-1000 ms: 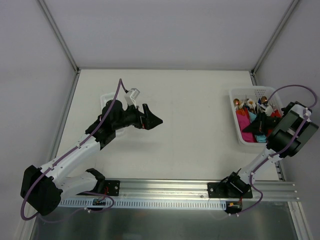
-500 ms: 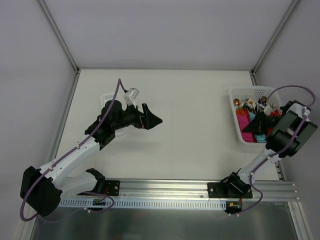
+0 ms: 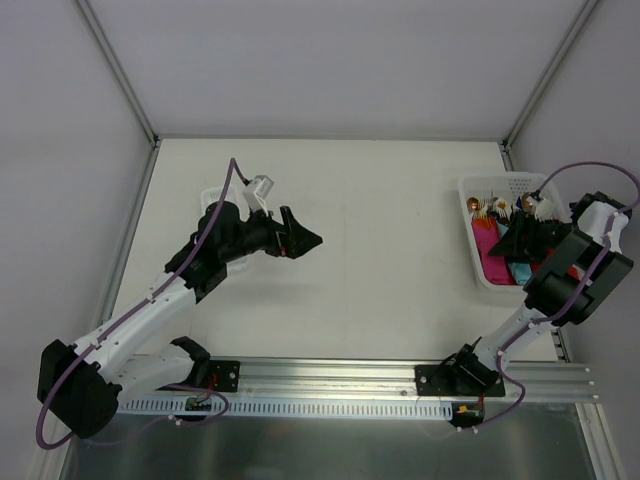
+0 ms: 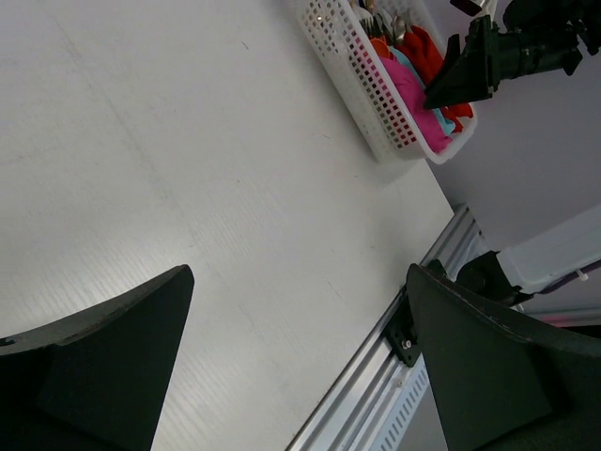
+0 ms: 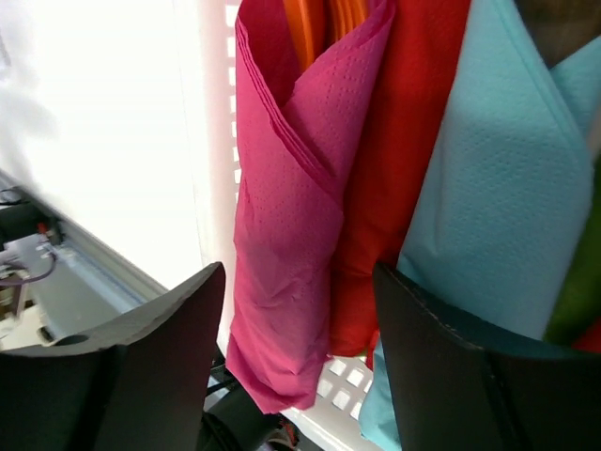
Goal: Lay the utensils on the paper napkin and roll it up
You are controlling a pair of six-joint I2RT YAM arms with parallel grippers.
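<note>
Reaching into the basket (image 3: 505, 181), nothing gripped.
My right end effector (image 5: 299, 271) is wide open and empty, straddling the magenta paper napkin (image 5: 282, 235); orange utensils (image 5: 324, 28) poke from its fold. Descending straight, I'd pinch magenta along with the red bundle (image 5: 394, 141). My left end effector (image 4: 300, 272) hangs open and empty over the tabletop (image 4: 141, 141).

Two arms are recorded, the left arm (image 3: 150, 300) and the right arm (image 3: 520, 320); two grippers are counted, the left gripper (image 4: 299, 274) and the right gripper (image 5: 299, 272); two white baskets are noted, the left basket (image 3: 208, 196) and the right basket (image 3: 500, 183); three folded napkins are counted at the right wrist: one pink napkin (image 5: 282, 282), one red napkin (image 5: 394, 169), one teal napkin (image 5: 488, 188); the orange utensils (image 5: 305, 28) and metal utensils (image 3: 492, 208) cannot be counted.
</note>
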